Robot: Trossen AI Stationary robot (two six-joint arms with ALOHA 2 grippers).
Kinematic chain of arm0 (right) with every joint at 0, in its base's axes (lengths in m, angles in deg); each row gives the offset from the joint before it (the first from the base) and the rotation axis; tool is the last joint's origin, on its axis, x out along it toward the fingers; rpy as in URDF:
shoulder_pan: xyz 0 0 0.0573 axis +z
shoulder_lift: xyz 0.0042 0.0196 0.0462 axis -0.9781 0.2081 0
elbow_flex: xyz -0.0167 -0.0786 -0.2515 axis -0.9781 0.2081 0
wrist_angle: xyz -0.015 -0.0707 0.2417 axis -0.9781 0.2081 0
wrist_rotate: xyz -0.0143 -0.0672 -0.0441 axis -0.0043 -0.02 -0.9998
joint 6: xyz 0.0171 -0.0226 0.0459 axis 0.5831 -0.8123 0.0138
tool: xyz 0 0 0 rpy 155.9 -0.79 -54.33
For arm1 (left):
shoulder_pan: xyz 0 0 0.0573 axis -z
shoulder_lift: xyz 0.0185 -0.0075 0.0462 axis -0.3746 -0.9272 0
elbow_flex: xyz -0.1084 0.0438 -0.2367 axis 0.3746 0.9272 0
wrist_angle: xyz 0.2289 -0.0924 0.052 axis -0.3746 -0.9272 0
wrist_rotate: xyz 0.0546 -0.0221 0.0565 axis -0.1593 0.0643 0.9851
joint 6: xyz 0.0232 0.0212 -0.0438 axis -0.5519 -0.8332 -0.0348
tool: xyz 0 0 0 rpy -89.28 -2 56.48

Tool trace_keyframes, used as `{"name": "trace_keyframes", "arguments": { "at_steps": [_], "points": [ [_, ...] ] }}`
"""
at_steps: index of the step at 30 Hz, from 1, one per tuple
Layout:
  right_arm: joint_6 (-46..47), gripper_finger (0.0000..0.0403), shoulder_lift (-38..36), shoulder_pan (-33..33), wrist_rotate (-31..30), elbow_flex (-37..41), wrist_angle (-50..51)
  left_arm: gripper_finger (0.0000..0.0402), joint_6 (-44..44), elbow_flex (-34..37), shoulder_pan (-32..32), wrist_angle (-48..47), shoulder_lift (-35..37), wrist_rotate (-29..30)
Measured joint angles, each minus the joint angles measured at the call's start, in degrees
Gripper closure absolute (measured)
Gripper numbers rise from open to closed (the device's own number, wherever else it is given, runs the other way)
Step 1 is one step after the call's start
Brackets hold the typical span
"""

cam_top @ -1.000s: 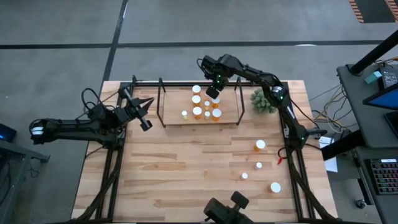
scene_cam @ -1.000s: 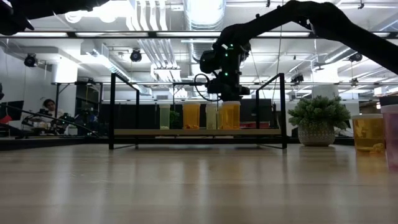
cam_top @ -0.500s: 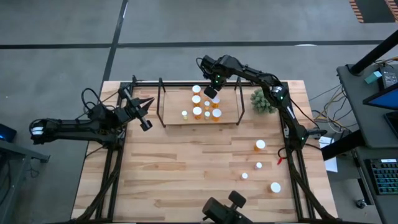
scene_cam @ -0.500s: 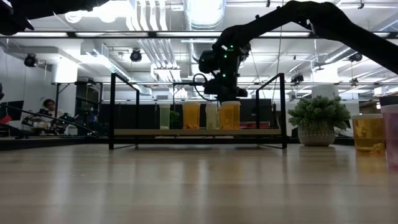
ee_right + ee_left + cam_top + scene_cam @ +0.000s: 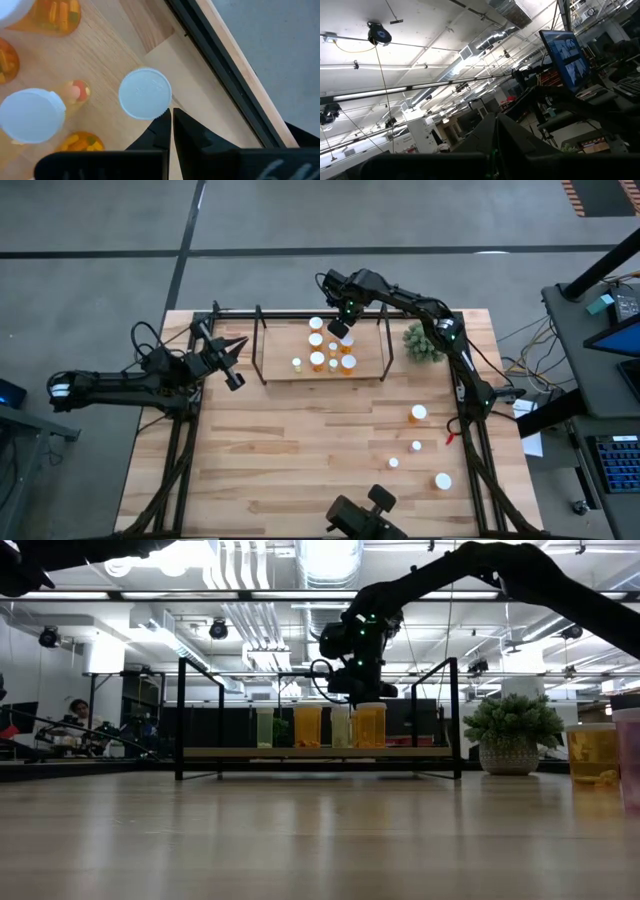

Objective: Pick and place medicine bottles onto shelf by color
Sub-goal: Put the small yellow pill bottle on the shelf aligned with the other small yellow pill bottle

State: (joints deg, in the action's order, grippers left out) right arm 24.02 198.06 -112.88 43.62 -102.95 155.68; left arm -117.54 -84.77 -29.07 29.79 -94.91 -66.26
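Observation:
The shelf (image 5: 275, 356) stands at the table's far middle and carries several white-capped medicine bottles (image 5: 318, 360), some amber (image 5: 308, 726). My right gripper (image 5: 342, 330) hangs over the shelf's right half, pointing steeply down and shut, with nothing between its fingers. Its tips (image 5: 171, 114) stand at the edge of one bottle's white cap (image 5: 145, 93). More bottles (image 5: 418, 413) stand upright on the table at the right. My left gripper (image 5: 234, 378) waits, shut, over the table's left far corner, tipped upward (image 5: 496, 120). My right gripper comes from above, and its shut fingertips (image 5: 162, 117) stand right beside the rim of the white cap (image 5: 161, 107) of a bottle standing upright on the shelf. Whether they touch the cap, I cannot tell.
A green spiky plant (image 5: 425, 342) sits right of the shelf. The shelf's black uprights (image 5: 452, 715) rise on both sides of my right gripper. Several loose bottles (image 5: 443, 480) dot the table's right side. The low camera's mount (image 5: 360, 515) is at the near edge.

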Motion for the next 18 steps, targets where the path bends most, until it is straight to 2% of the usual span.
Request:
{"name": "trace_keyframes", "arguments": {
  "at_steps": [12, 15, 18],
  "points": [
    [-2.97, 0.0394, 0.00, 0.13, 0.17, 1.99, -4.02, 0.0400, -0.01, 0.00, -0.02, 0.01, 0.00, 0.01],
    [-3.54, 0.0394, 0.00, 0.13, 2.61, 1.99, -4.29, 0.0400, -0.01, 0.00, -0.02, 0.00, 0.00, -0.01],
    [-3.26, 0.0394, 0.00, 0.13, 2.54, 1.99, -3.09, 0.0400, 0.00, 0.00, 0.00, 0.00, 0.00, 0.01]
  ]
}}
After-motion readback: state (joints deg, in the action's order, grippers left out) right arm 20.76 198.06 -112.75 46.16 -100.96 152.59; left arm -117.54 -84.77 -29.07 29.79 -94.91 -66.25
